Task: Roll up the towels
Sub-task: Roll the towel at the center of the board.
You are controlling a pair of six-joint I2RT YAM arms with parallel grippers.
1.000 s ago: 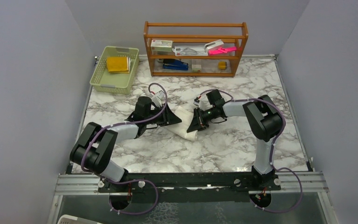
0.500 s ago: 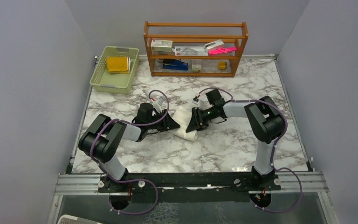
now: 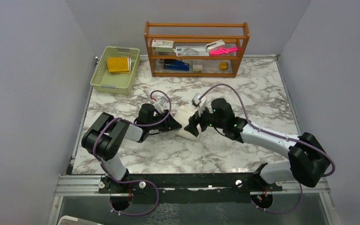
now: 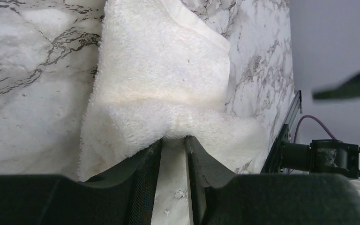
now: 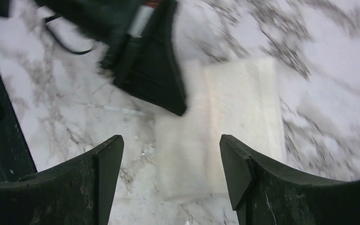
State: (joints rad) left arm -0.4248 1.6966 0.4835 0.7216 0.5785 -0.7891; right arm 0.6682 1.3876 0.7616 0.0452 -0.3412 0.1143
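The cream-white towel [image 3: 183, 118] lies partly rolled in the middle of the marble table [image 3: 243, 89]. My left gripper [image 3: 174, 125] is low at its left edge. In the left wrist view this gripper [image 4: 173, 140] has its fingers [image 4: 150, 161] a narrow gap apart, with their tips dug into the puckered towel [image 4: 164, 70]. My right gripper [image 3: 193, 125] hovers over the towel's right side. Its fingers [image 5: 108, 159] stand wide apart and empty above the towel [image 5: 229, 117]. A mustard-yellow towel [image 3: 118, 64] lies folded in the green basket [image 3: 104, 83].
A wooden shelf [image 3: 197, 49] with small boxes, a stapler and pink items stands at the back. The green basket is at the back left. Grey walls close in both sides. A metal rail [image 3: 192, 183] runs along the near edge.
The right gripper has opened, let go of the white towel and lifted off it. The right arm's elbow swung toward the near right. The left gripper has stayed at the towel's edge.
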